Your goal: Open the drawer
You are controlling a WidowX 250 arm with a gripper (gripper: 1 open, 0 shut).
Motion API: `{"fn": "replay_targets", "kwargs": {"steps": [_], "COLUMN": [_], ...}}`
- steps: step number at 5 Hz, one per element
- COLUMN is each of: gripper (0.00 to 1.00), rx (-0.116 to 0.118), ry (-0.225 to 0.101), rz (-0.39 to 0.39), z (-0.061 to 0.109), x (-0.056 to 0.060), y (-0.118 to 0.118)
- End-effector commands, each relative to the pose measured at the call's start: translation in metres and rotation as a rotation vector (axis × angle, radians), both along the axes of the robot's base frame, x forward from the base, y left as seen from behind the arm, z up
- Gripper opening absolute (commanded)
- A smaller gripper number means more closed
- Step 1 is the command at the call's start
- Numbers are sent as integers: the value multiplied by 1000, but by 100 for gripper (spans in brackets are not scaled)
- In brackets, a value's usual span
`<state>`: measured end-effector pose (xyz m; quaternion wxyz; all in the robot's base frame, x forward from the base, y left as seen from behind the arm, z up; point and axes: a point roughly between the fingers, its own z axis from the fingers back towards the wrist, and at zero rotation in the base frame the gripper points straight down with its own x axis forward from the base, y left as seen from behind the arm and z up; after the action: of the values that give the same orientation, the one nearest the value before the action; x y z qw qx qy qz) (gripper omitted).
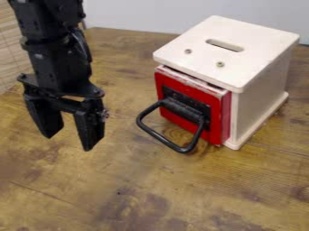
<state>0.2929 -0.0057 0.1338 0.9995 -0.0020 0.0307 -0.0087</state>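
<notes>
Worn, matt wooden table [145, 194]; smooth cream box [259, 86]; glossy red drawer [182, 99] front; matt black gripper [67, 135].

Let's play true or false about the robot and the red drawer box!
1. The pincer is gripping the handle. False: it hangs to the left of the handle, apart from it and holding nothing.
2. The drawer has a red front. True.
3. The handle is a black loop. True.
4. The box has a round hole on top. False: it has a long slot.
5. The box stands on a wooden table. True.
</notes>
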Motion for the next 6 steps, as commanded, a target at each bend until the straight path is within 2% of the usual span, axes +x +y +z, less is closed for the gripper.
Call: {"fn": "replay_targets", "kwargs": {"steps": [1,3,4,5,6], "gripper": [100,100,100,100,100], "rx": [-9,-41,-60,-76,-86], "ry": [2,-34,-59,-71,-74], "rz": [30,178,278,350,388], "z": [-4,-13,-17,-21,-26], "x": [3,17,25,31,36], "y": [-2,-7,-9,-10,-11]}}
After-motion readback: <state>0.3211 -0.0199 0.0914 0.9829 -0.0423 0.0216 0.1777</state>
